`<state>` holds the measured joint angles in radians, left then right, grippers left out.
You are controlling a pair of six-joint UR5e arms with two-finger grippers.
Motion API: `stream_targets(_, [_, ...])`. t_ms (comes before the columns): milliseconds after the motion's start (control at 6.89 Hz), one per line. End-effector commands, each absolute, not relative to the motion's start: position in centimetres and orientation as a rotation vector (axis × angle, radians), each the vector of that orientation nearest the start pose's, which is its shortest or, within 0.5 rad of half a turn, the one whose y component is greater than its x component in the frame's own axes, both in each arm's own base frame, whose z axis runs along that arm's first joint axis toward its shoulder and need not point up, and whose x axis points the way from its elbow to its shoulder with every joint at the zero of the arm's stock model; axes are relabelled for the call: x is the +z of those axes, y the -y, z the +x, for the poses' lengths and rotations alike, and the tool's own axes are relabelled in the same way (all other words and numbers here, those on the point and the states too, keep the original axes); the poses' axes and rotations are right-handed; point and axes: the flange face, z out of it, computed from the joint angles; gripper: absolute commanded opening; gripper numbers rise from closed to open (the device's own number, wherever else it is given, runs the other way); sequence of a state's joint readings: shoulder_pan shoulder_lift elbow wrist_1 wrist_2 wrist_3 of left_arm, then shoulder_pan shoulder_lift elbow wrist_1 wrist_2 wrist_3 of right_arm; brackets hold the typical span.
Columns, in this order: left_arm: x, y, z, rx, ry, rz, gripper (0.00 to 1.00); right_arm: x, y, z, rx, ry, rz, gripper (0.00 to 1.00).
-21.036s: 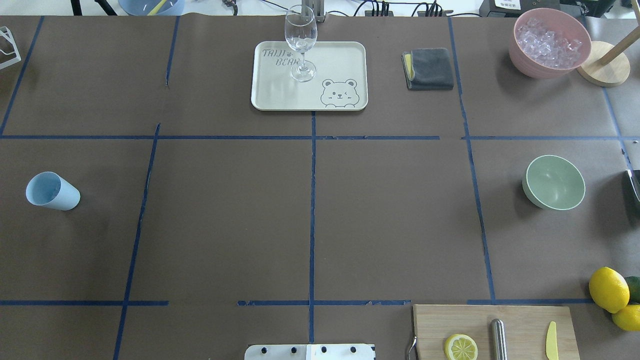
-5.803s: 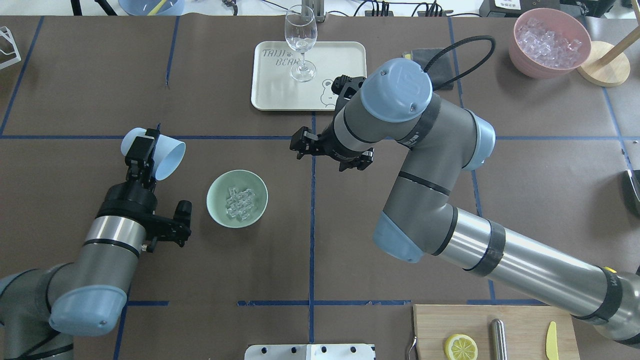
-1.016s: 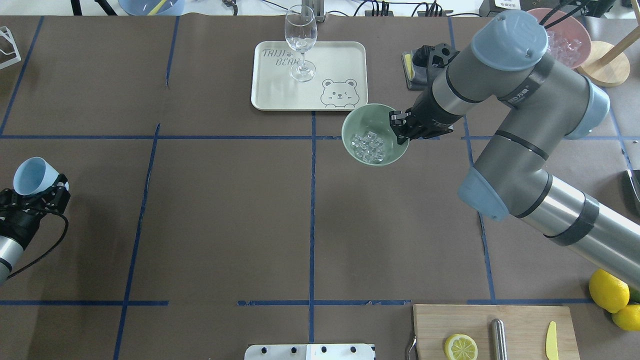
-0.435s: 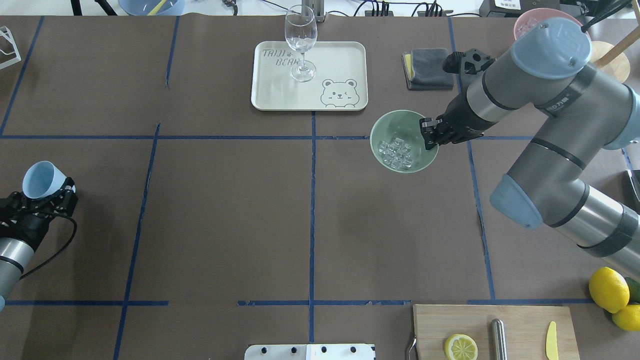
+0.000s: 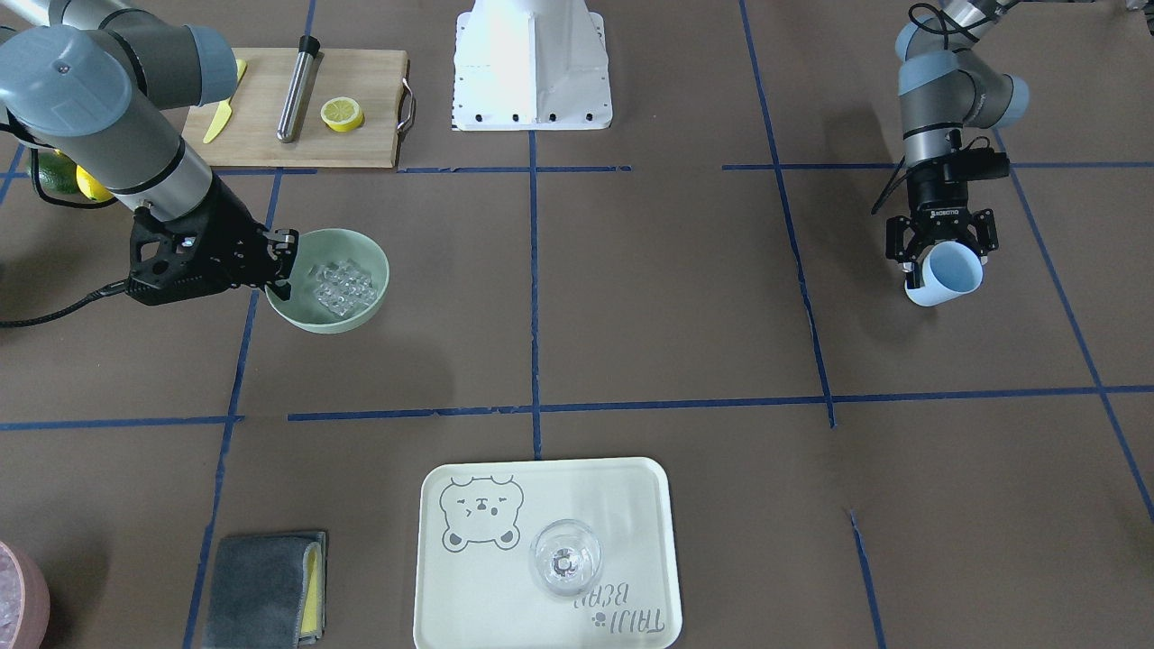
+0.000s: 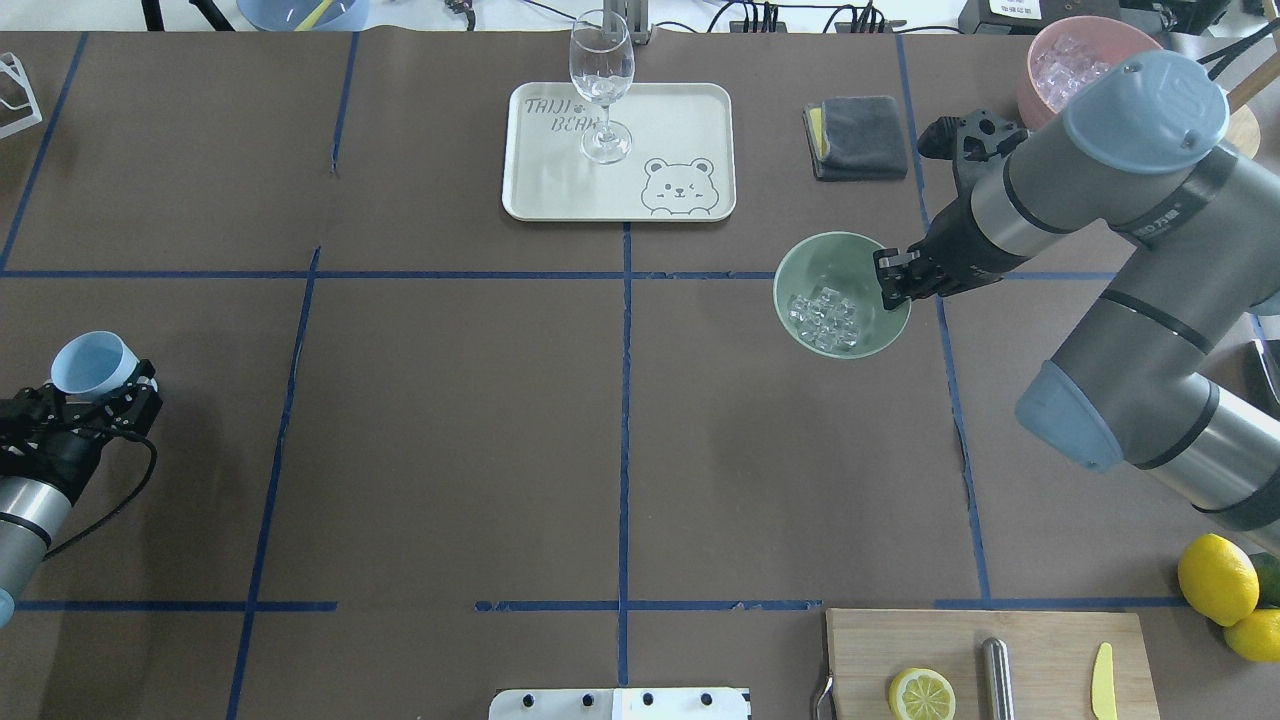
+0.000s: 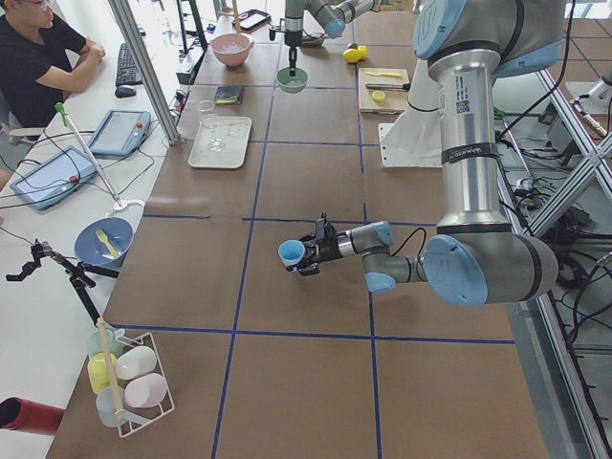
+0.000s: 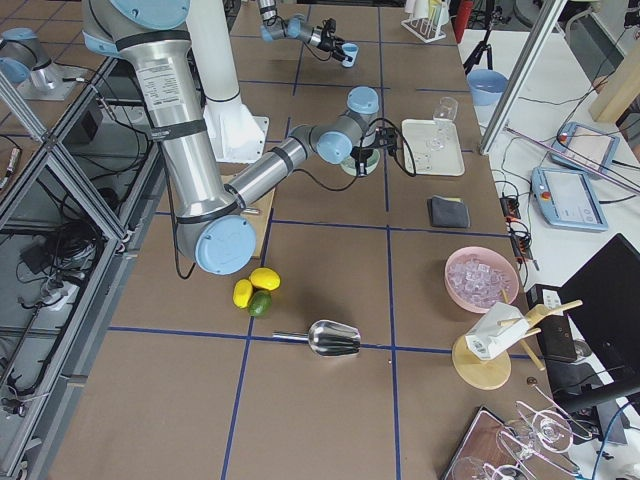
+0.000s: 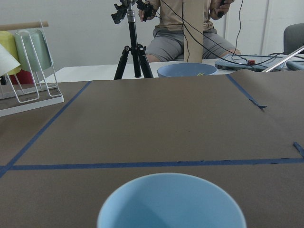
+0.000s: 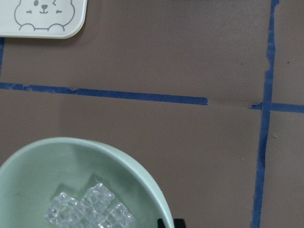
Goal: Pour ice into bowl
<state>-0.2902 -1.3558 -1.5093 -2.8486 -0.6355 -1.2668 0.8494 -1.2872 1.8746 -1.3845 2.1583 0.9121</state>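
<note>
In the front-facing view, the right pincer [image 5: 281,266] is clamped on the rim of the bowl [image 5: 368,251], with the ice [image 5: 343,287] heaped inside. The left pincer [image 5: 942,261] is letting go of a blue cup [image 5: 947,281]. Overhead, the bowl hangs over the desk [image 6: 450,420], just right of the tray [image 6: 690,120].

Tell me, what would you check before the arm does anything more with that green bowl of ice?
1. Ice inside the bowl: ok, the cubes lie together at the bottom.
2. Right gripper holding the bowl: ok, it is shut on the rim.
3. Bowl level: ok, it looks upright, not tipped.
4. Cup emptied: ok, no ice shows inside it.
5. Left gripper releasing the cup: ok, it is opening around it, far from the bowl.
6. Cloth and tray out of the way: ok, both sit apart from the bowl.
</note>
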Motion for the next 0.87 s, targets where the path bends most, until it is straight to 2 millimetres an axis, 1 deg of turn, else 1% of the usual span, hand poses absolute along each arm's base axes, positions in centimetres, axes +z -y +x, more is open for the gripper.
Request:
stream_targets(0, [61.5,31.7,30.4,-0.465,-0.657,1.093,1.00,35.2,48.3,-31.2,-0.062,0.915,0.114,0.00])
stream_targets(145, [59.5,31.4,28.8,-0.431,-0.651,1.115,1.00,36.3,47.9,-30.7,-0.058,0.909,0.105,0.00])
stream_targets(290, [58.3,31.0,27.8,-0.412,-0.648,1.126,1.00,37.4,47.0,-29.9,-0.069,0.897,0.103,0.00])
stream_targets(435, [58.0,31.1,27.6,-0.377,-0.624,1.142,1.00,39.5,45.6,-28.6,-0.089,0.875,0.102,0.00])
stream_targets(580, [56.9,31.5,27.2,-0.357,-0.613,1.158,1.00,42.3,44.5,-26.6,-0.092,0.870,0.112,0.00])
stream_targets(725, [54.7,33.2,25.5,-0.318,-0.607,1.161,1.00,46.2,42.8,-24.7,-0.104,0.868,0.127,0.00])
